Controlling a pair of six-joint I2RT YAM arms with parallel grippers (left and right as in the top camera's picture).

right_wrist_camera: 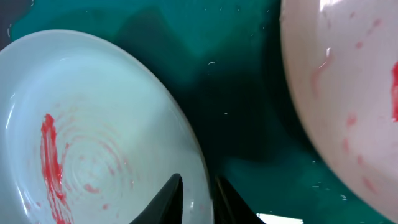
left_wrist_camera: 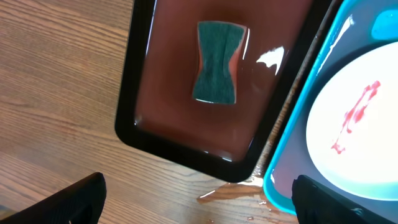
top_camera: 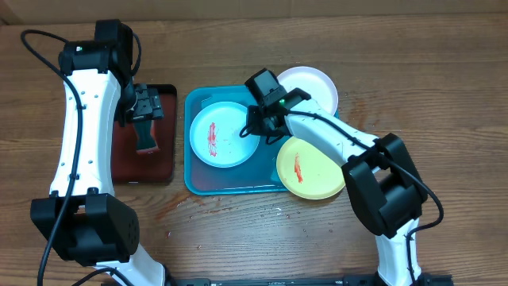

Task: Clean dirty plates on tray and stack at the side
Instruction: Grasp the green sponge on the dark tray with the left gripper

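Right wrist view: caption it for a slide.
Right gripper closing on rim of red-smeared round light blue plastic plate in turquoise plastic tray.

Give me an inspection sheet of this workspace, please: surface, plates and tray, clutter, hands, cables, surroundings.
Surface: wooden table, wet patch by the trays.
Job's things: turquoise tray; light blue plate and yellow-green plate smeared red; white plate faintly streaked red; black tray holding a sponge.
Clutter: nothing seen.
Hands: left hand open above the black tray; right hand closing on the light blue plate's rim.
Cables: black cable looping off the left arm.
Surroundings: nothing seen.
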